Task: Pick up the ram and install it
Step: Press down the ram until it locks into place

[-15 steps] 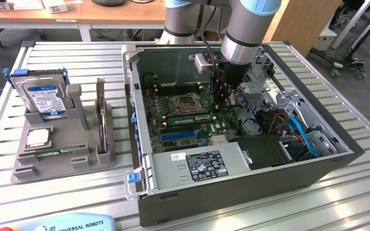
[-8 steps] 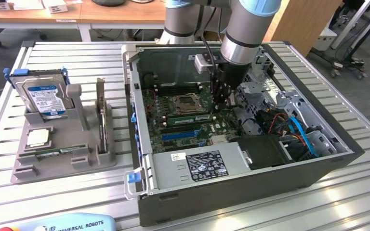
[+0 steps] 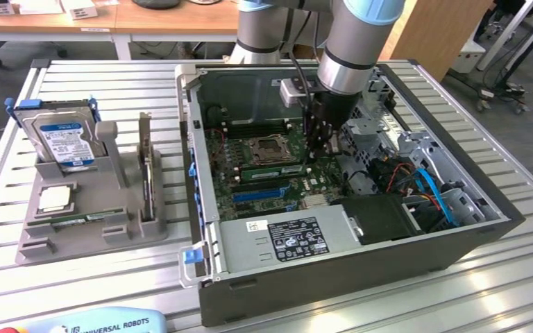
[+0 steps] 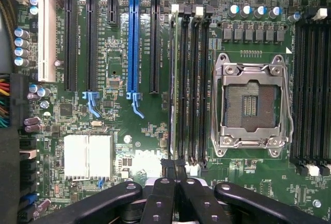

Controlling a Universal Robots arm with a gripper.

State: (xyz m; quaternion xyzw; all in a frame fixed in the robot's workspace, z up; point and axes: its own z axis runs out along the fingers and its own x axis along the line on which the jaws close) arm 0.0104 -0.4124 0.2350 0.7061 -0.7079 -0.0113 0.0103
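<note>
The ram (image 4: 175,79) is a thin green stick standing on edge in the memory slot furthest from the empty CPU socket (image 4: 253,100), and it looks seated. In the exterior view the ram (image 3: 271,169) is a green strip just in front of the socket. My gripper (image 4: 176,169) is shut, its black fingertips (image 4: 168,168) pressed together right over one end of the stick. I cannot tell whether they touch it. In the exterior view my gripper (image 3: 322,154) reaches straight down into the open computer case (image 3: 341,277), at the end of the slots on that view's right.
A long blue slot (image 4: 133,43) and black card slots lie beside the memory slots. More black memory slots (image 4: 310,89) sit beyond the socket. Cables and a drive bay (image 3: 424,187) fill the case's right side. A grey rack (image 3: 91,208) with a hard drive (image 3: 63,142) stands outside the case.
</note>
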